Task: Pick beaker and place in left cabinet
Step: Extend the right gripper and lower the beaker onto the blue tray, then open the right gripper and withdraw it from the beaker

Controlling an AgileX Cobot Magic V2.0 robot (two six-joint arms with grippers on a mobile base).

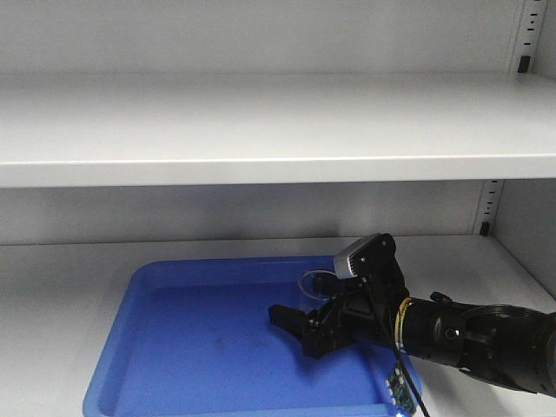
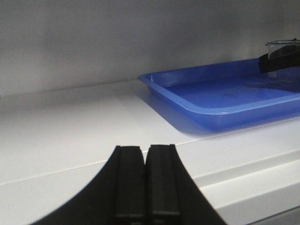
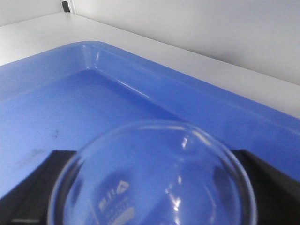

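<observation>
The beaker (image 1: 317, 282), clear glass with a flared rim, stands low in the right half of a blue tray (image 1: 117, 360) on the lower shelf (image 1: 61, 287) of the light grey left cabinet. My right gripper (image 1: 294, 330) reaches in from the right, a black finger on each side of the glass, open around it. From the right wrist, the beaker (image 3: 154, 178) fills the bottom of the frame between the fingers (image 3: 33, 183). The left wrist view shows the beaker (image 2: 282, 44) far right behind a black finger (image 2: 279, 61). My left gripper (image 2: 145, 150) is shut on nothing, over the bare shelf left of the tray (image 2: 187, 101).
An upper shelf (image 1: 261, 130) hangs close above the tray. Slotted support strips (image 1: 526, 35) run down the back wall at the right. The tray's raised rim (image 3: 140, 70) runs around the beaker. A cable and small circuit board (image 1: 398, 387) hang by the right arm.
</observation>
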